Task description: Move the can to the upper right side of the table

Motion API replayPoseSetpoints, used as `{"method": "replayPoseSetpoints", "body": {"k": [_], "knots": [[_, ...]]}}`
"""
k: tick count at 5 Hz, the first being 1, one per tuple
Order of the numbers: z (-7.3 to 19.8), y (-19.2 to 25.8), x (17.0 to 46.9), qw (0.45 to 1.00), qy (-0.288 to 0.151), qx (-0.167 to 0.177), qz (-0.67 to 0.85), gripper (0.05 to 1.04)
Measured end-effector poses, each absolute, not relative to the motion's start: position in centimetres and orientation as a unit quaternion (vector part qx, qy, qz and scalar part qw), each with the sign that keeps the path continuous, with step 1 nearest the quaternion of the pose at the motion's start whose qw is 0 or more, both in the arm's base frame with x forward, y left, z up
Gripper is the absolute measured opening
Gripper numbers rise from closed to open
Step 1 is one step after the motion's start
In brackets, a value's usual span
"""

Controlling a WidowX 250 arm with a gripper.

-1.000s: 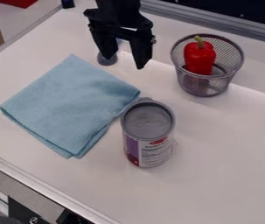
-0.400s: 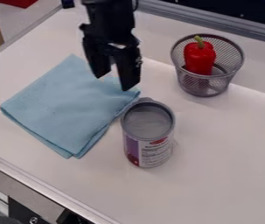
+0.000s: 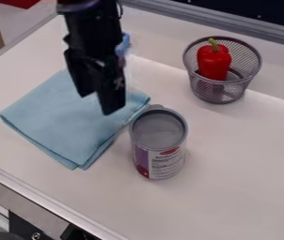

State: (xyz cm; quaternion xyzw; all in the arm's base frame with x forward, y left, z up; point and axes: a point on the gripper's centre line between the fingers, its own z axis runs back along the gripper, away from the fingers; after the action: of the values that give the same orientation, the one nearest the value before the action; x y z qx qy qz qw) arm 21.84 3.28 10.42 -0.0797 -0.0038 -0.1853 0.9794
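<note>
Over the upper right part of the blue cloth hangs the black gripper (image 3: 95, 104), open, with a gap between its two fingers and nothing in it. It is above and to the left of the can (image 3: 159, 143), not touching it. The can stands upright near the middle of the white table (image 3: 244, 154), its grey lid facing up and its purple and white label toward the camera.
A mesh basket (image 3: 216, 93) holding a red pepper (image 3: 213, 63) stands at the upper right. The folded blue cloth (image 3: 69, 117) lies left of the can. A blue object (image 3: 124, 43) shows behind the arm. A metal rail (image 3: 232, 26) runs along the back.
The gripper has moved down and to the left, from behind the cloth to over it, staying open. The can, cloth and basket have not moved.
</note>
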Motion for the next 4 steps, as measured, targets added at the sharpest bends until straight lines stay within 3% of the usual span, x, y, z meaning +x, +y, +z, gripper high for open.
{"method": "replayPoseSetpoints", "body": {"k": [1,4], "knots": [[9.9,2.8,20.3,0.964,0.012,-0.072,-0.254,0.997],[7.4,0.2,17.7,0.961,-0.017,-0.053,-0.270,0.997]]}}
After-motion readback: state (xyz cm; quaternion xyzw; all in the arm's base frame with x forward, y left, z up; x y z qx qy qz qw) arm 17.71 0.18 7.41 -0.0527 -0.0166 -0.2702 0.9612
